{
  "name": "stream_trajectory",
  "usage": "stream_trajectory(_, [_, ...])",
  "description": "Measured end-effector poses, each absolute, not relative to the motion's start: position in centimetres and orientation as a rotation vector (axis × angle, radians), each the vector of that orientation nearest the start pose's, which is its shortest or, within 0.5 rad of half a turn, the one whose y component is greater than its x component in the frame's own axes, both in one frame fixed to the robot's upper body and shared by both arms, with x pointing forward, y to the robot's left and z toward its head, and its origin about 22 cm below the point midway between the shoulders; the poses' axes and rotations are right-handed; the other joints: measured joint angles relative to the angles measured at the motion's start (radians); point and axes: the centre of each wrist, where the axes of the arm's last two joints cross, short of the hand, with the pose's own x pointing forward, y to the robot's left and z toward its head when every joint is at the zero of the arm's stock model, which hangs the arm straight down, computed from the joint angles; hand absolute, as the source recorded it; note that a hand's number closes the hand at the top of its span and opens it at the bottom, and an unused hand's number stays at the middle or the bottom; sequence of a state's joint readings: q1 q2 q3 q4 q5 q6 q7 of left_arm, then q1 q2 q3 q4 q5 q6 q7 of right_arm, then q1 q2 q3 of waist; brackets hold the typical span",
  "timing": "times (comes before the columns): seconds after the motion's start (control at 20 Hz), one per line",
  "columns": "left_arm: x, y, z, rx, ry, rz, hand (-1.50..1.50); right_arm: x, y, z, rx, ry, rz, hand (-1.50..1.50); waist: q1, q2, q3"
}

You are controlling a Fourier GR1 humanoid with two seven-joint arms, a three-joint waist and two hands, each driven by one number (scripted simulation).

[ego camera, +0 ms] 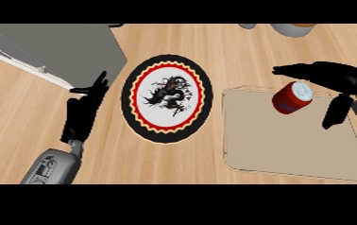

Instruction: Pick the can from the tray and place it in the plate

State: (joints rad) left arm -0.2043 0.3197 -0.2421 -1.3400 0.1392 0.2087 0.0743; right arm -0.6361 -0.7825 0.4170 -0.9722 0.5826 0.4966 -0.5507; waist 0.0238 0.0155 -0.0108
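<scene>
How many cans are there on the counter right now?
1. The red can is upright on the tray's far middle part, between the right hand's thumb and fingers. Grey objects at the far edge are cut off, so unclear.

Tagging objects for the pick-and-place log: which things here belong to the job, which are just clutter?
Job:
- red can, standing on the tray
- beige tray
- patterned plate
- right robot hand, open around the can

Clutter:
- grey appliance at upper left
- grey container at top edge
- left robot hand, resting open
</scene>
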Motion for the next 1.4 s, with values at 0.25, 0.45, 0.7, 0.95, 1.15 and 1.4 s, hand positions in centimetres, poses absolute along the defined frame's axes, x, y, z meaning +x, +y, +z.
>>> stream_trajectory(0.25, [29.1,24.3,0.8,0.164,-1.429,-0.210,0.00,37.4,-35.0,8.7,-0.284,-1.179,1.739,-1.50,-0.001,0.000,0.000])
stream_trajectory(0.45, [28.8,24.4,0.9,0.160,-1.441,-0.212,0.00,38.0,-35.1,7.1,-0.287,-1.153,1.744,-1.50,0.002,0.000,0.001])
stream_trajectory(0.7, [28.9,24.1,1.1,0.168,-1.449,-0.206,0.00,38.7,-34.6,5.5,-0.295,-1.129,1.751,-1.50,0.000,-0.001,0.002])
stream_trajectory(0.95, [29.2,24.1,1.4,0.165,-1.455,-0.208,0.00,39.1,-34.9,5.2,-0.307,-1.189,1.748,1.50,-0.003,-0.002,0.002])
stream_trajectory(1.15, [29.1,24.5,1.7,0.159,-1.456,-0.209,0.00,39.2,-35.0,4.6,-0.327,-1.247,1.736,1.50,-0.004,-0.004,0.001])
stream_trajectory(1.4, [29.1,24.4,1.6,0.168,-1.475,-0.211,0.00,39.4,-35.0,4.0,-0.364,-1.278,1.693,1.50,-0.008,-0.009,0.000])
